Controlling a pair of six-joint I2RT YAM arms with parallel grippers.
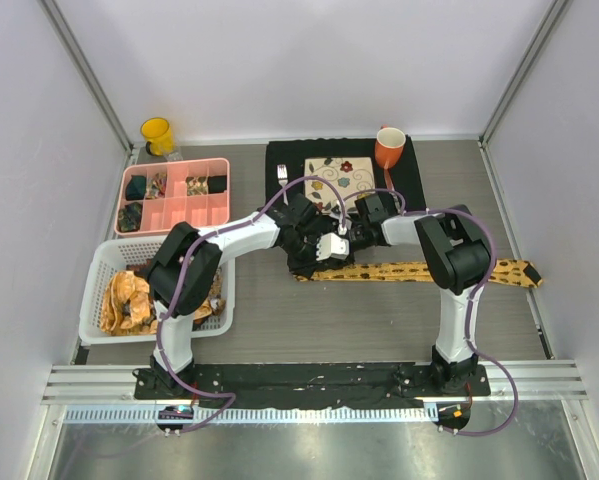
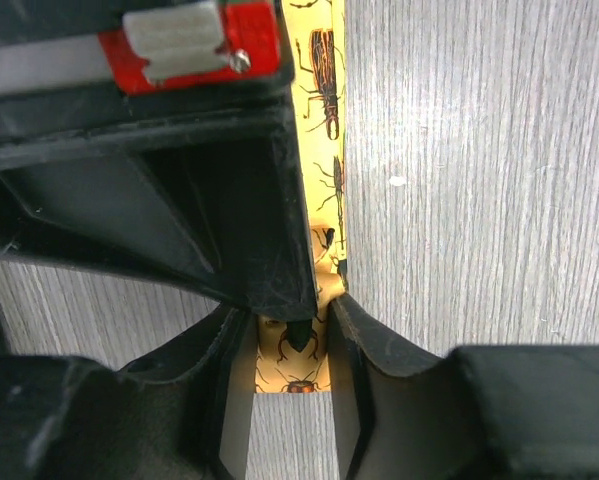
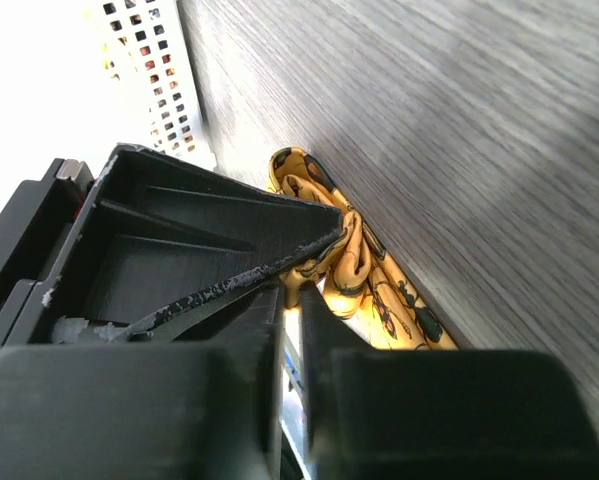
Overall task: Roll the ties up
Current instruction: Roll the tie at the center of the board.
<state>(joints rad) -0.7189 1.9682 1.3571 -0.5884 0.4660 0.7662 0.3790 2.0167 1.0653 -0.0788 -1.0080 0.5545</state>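
One insect-print tie (image 1: 389, 271) is in hand, and we judge its roll barely begun. Its narrow end sits right at the two grippers, which meet tip to tip. From there the rest of its length runs flat along the table, away from the fingertips, under the right arm, and out to its pointed wide end well beyond.

The left gripper (image 2: 292, 315) clasps that narrow end across its width, a finger against each edge, and the fabric buckles slightly beside one fingertip. The right gripper (image 3: 294, 295) has its jaws drawn in to a thin slit. A small curl of yellow fabric is bunched just at its tips, but we cannot tell whether any cloth is caught between them. That curl looks to us like the first turn of the roll and nothing more.

Much is left. Nearly the whole tie has to be wound up from this end. Well off to the left of the left gripper, a white basket (image 1: 91, 300) holds heaped ties (image 1: 129, 295), loose and unrolled. Beyond the basket, a pink compartment tray (image 1: 174, 162) has small dark bundles in a few cells. They may be finished rolls, but they are too small for us to say. Most cells look bare.
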